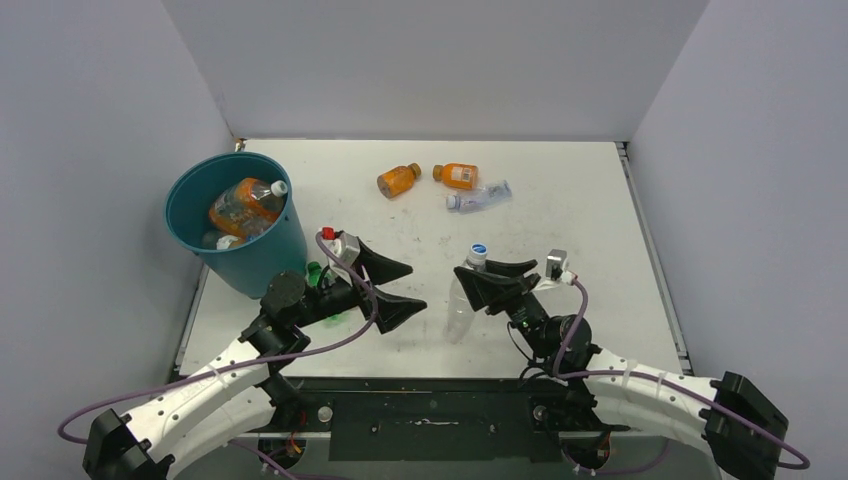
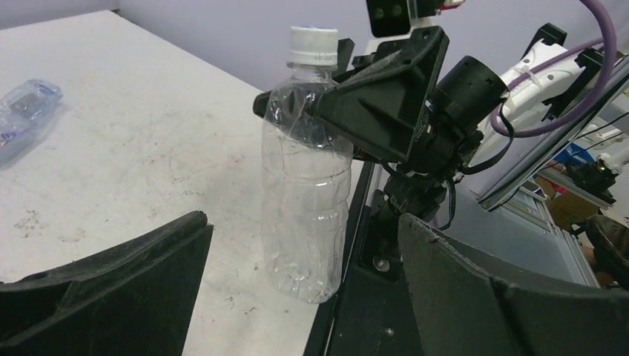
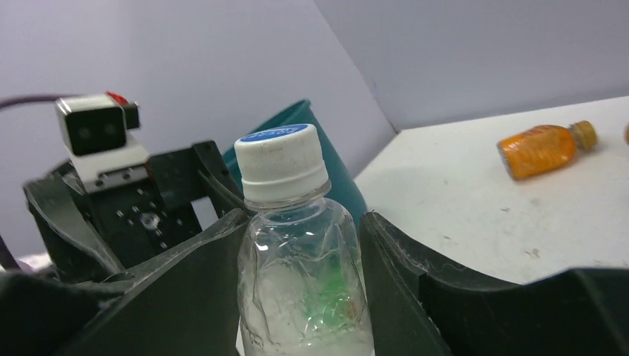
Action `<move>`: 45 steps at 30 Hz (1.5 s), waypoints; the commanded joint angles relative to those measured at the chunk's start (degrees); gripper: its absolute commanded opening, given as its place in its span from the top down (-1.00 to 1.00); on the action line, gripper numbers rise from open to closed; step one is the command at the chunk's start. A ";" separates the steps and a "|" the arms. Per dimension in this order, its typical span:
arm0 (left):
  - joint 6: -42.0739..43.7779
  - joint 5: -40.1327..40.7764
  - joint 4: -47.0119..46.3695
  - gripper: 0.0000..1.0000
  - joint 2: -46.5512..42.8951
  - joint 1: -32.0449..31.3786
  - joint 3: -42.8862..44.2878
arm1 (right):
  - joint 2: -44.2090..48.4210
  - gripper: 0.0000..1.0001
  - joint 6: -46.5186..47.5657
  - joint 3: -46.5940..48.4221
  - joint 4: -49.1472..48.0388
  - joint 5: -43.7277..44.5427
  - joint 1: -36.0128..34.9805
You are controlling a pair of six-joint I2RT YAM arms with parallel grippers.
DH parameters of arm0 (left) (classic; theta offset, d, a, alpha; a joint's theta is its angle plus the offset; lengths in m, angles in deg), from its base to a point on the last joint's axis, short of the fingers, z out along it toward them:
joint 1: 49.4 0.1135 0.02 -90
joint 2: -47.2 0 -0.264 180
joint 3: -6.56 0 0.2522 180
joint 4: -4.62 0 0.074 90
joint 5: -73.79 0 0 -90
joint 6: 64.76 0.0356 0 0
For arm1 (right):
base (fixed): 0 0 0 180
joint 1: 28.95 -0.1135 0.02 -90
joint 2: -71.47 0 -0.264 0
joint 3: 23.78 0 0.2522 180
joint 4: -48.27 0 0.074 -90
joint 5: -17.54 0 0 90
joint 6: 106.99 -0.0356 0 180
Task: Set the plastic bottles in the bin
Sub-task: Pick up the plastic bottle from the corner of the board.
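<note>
My right gripper [image 1: 468, 285] is shut on the upper part of a clear bottle [image 1: 459, 312] with a white, blue-topped cap. The bottle hangs upright in the air above the front part of the table; its fingers press both sides in the right wrist view [image 3: 303, 222]. My left gripper [image 1: 415, 288] is open and empty, just left of this bottle [image 2: 304, 185]. The teal bin [image 1: 258, 262] stands at the left and holds an orange bottle [image 1: 243, 206]. Two orange bottles [image 1: 398, 180] [image 1: 458, 175] and a clear blue-labelled one [image 1: 478, 197] lie at the back. A green bottle [image 1: 316, 272] lies under my left arm.
Grey walls enclose the white table [image 1: 580, 230] on three sides. The bin's side shows behind the held bottle in the right wrist view [image 3: 343, 191]. An orange bottle [image 3: 541, 150] lies on the table to the right there.
</note>
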 commanded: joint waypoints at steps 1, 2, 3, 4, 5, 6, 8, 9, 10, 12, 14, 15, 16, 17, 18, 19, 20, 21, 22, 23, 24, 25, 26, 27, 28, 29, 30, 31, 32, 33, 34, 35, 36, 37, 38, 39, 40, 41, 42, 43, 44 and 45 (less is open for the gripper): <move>-1.22 -3.28 -8.95 -0.93 0.51 -0.60 0.05 | -6.81 0.14 -10.14 7.14 -12.76 -3.00 -0.28; -1.44 -3.83 -9.29 -0.92 0.88 -0.80 0.05 | -8.76 0.13 -12.55 7.93 -14.42 -3.87 -0.29; -1.41 -4.06 -9.27 -0.92 1.01 -1.07 0.12 | -10.86 0.13 -14.13 8.80 -15.98 -5.10 -0.29; -1.31 -4.15 -9.05 -0.92 1.05 -1.16 0.23 | -12.83 0.13 -15.49 9.47 -17.56 -6.20 -0.30; -1.02 -4.19 -8.73 -0.92 1.05 -1.26 0.37 | -14.70 0.13 -16.73 10.05 -19.21 -7.17 -0.42; -0.94 -4.16 -8.35 -0.93 0.89 -1.29 0.40 | -16.45 0.13 -17.84 10.61 -20.55 -7.92 -0.55; -0.80 -4.13 -8.06 -0.92 0.55 -1.46 0.40 | -19.29 0.13 -19.51 11.90 -22.28 -9.04 -0.95; -0.62 -4.14 -7.89 -0.92 0.51 -1.66 0.40 | -20.85 0.13 -19.71 12.65 -22.62 -10.19 -1.47; -0.40 -4.00 -7.57 -0.93 0.52 -1.87 0.46 | -21.74 0.13 -19.49 13.58 -22.50 -10.61 -2.24; -0.32 -3.92 -7.19 -0.93 0.88 -1.97 0.69 | -22.90 0.13 -17.97 15.54 -21.12 -10.83 -3.90; -0.20 -4.18 -6.31 -0.93 1.54 -1.99 1.21 | -23.42 0.13 -15.77 17.34 -19.45 -10.76 -5.50; -0.20 -4.24 -5.54 -0.94 1.87 -1.96 1.53 | -23.35 0.13 -14.84 18.53 -18.30 -10.87 -6.17; -0.06 -4.25 -4.95 -0.97 2.14 -2.04 1.88 | -23.32 0.13 -13.82 19.24 -17.43 -11.11 -6.73; 0.21 -4.09 -4.33 -0.99 2.27 -2.06 2.11 | -23.13 0.13 -12.98 19.82 -16.80 -11.26 -7.18; 0.45 -4.05 -3.93 -0.89 2.35 -2.07 2.27 | -23.08 0.13 -12.26 20.33 -16.17 -11.31 -7.75; 0.68 -4.30 -3.76 -0.76 2.37 -2.15 2.37 | -22.91 0.13 -11.81 20.64 -15.42 -11.47 -7.90; 0.93 -4.57 -3.71 -0.66 2.41 -2.15 2.53 | -22.89 0.13 -11.44 20.95 -14.88 -11.77 -8.15; 0.95 -4.83 -3.70 -0.55 2.57 -2.13 2.65 | -22.94 0.13 -11.17 21.21 -14.22 -12.01 -8.32; 0.91 -5.07 -3.65 -0.40 2.75 -2.18 2.90 | -22.77 0.13 -10.95 21.38 -13.46 -12.26 -8.40; 0.96 -5.27 -3.62 -0.21 2.80 -2.16 3.08 | -22.54 0.11 -10.62 21.56 -12.74 -12.37 -8.61; 0.92 -5.41 -3.68 -0.08 2.73 -2.13 3.12 | -22.28 0.07 -10.36 21.67 -11.77 -12.54 -8.65; 0.85 -5.36 -3.95 0.07 2.54 -2.13 3.06 | -21.86 -0.07 -10.02 21.97 -10.28 -12.87 -8.65; 0.72 -5.34 -4.29 0.21 2.33 -2.17 2.92 | -21.27 -0.40 -9.58 22.55 -7.04 -13.14 -8.65; 0.56 -5.26 -4.75 0.31 2.04 -2.13 2.72 | -20.30 -0.68 -9.14 23.18 -4.03 -13.24 -8.65; 0.32 -5.19 -5.25 0.38 1.69 -2.13 2.50 | -19.04 -0.93 -8.42 23.86 -0.28 -12.87 -8.65; -0.35 -4.94 -6.34 0.41 1.36 -2.14 2.13 | -17.16 -0.83 -7.40 24.18 3.41 -12.11 -8.69; -1.16 -4.54 -7.28 0.44 1.00 -2.15 1.77 | -14.94 -0.80 -6.03 24.19 7.57 -11.11 -8.80; -1.87 -4.00 -8.30 0.45 0.71 -2.15 1.46 | -11.98 -0.79 -4.44 24.00 12.05 -9.74 -8.90; -2.97 -3.44 -9.60 0.46 0.37 -2.15 1.11 | -7.76 -0.79 -2.99 23.34 16.07 -8.01 -9.06; -4.03 -2.61 -11.24 0.46 -0.03 -2.17 0.77 | -4.60 -0.79 -1.61 22.41 19.70 -6.34 -9.14; -5.03 -1.93 -12.39 0.47 -0.65 -2.15 0.79 | -1.04 -0.79 -0.35 21.21 22.88 -5.37 -9.13; -5.78 -0.95 -12.99 0.47 -1.24 -2.05 1.02 | 2.27 -0.79 0.66 20.23 25.87 -5.02 -9.26; -6.28 0.01 -13.28 0.47 -1.79 -2.05 1.48 | 5.24 -0.79 1.55 19.03 28.50 -5.42 -9.21; -6.76 0.77 -13.50 0.46 -2.31 -2.10 1.91 | 7.85 -0.79 2.28 17.86 30.30 -6.87 -9.32; -7.34 1.73 -13.61 0.47 -2.71 -2.09 2.41 | 9.74 -0.79 2.50 16.95 31.53 -7.99 -9.35; -8.30 2.89 -13.88 0.47 -3.04 -2.12 2.53 | 10.93 -0.79 2.29 16.12 32.07 -10.40 -9.35; -9.46 3.58 -15.25 0.47 -2.92 -2.15 2.32 | 11.26 -0.79 1.93 15.64 31.89 -12.01 -9.40; -10.63 3.84 -16.67 0.47 -2.62 -2.18 2.25 | 10.76 -0.79 1.45 15.38 31.54 -13.09 -9.56; -11.83 3.88 -17.68 0.47 -2.14 -2.19 2.31 | 9.52 -0.79 1.47 15.69 31.35 -13.92 -9.97; -12.81 3.80 -18.56 0.47 -1.64 -2.20 2.45 | 7.87 -0.79 1.75 16.05 30.87 -14.47 -10.64; -13.87 3.82 -19.32 0.47 -1.05 -2.23 2.69 | 6.00 -0.79 2.59 16.75 30.53 -14.40 -11.84; -14.41 3.79 -19.74 0.47 -0.59 -2.22 2.99 | 3.93 -0.79 3.73 17.73 30.83 -13.41 -13.40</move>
